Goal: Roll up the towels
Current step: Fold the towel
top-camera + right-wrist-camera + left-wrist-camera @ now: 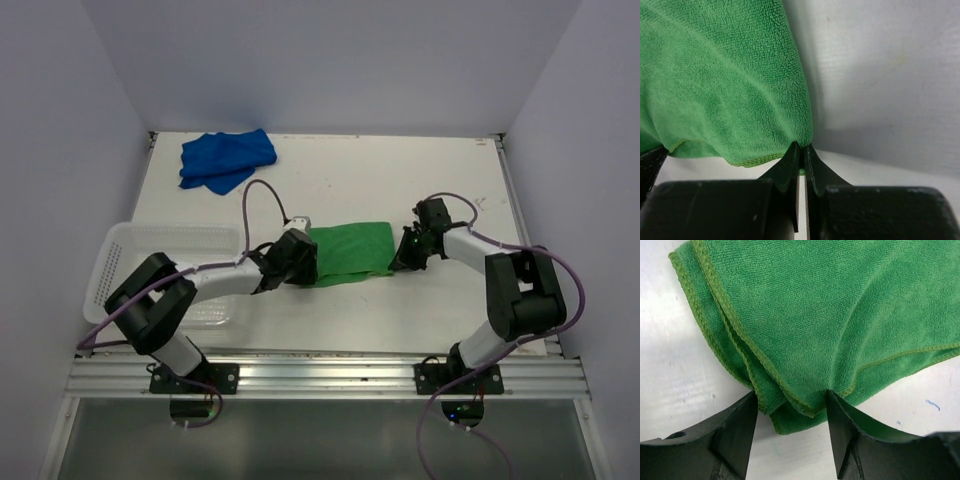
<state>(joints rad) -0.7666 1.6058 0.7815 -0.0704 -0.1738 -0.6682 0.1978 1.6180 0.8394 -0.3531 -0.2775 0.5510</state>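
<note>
A folded green towel (350,252) lies in the middle of the table, with the blue towel (226,160) crumpled at the far left. My left gripper (300,258) is at the green towel's left end. In the left wrist view this gripper (791,393) is open, and the green towel's (830,315) layered corner lies loose between its fingertips (747,410). My right gripper (405,256) is at the towel's right end. In the right wrist view it (801,145) is shut, pinching the edge of the green towel (715,90), which bulges upward there.
A white perforated basket (120,250) sits at the table's left edge, beside the left arm. White walls enclose the table on three sides. A metal rail (320,375) with both arm bases runs along the near edge.
</note>
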